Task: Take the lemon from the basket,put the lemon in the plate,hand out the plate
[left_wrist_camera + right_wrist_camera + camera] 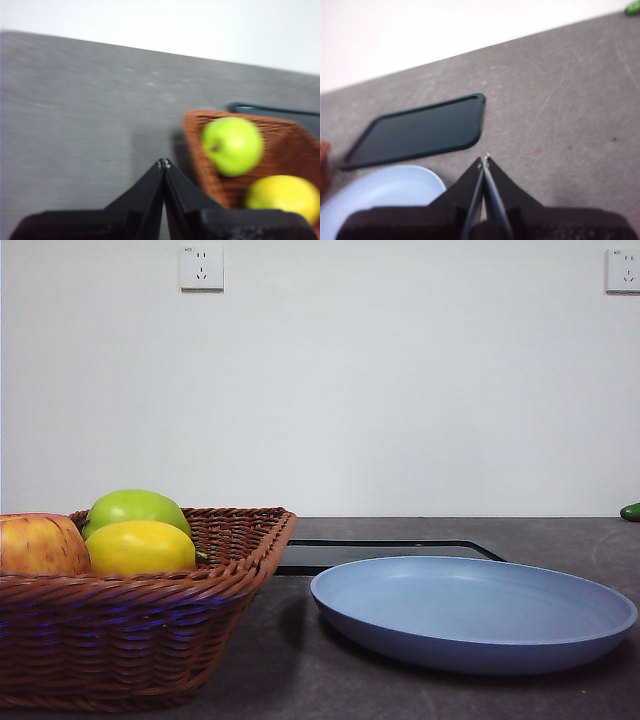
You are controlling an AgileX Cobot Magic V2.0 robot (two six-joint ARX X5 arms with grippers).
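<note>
Low on the near left of the front view, the basket (150, 630) sits on the grey counter (560, 535) with three fruits inside: the lemon (140, 547) lies at the front, touching the green apple (135, 508) behind it and a red-yellow apple (40, 545) at its side by the picture's edge. Just beside the basket, apart from it, the plate (475, 615) rests flat with nothing on it. Behind both lies a flat black tray (385, 552), its near edge hidden by the plate's rim. A small green thing (630, 511) shows at the far right edge of the counter, too cut off to identify. Neither arm appears in the front view. From the left wrist camera, the left tool (163, 164) hangs over bare counter just outside the basket's rim, its two black jaws pressed together at the tips and holding nothing; the lemon and green apple lie in the basket beyond it, blurred. From the right wrist camera, the right tool (484, 161) is likewise closed tip to tip and empty, above the counter near the plate's rim and the tray's corner.
</note>
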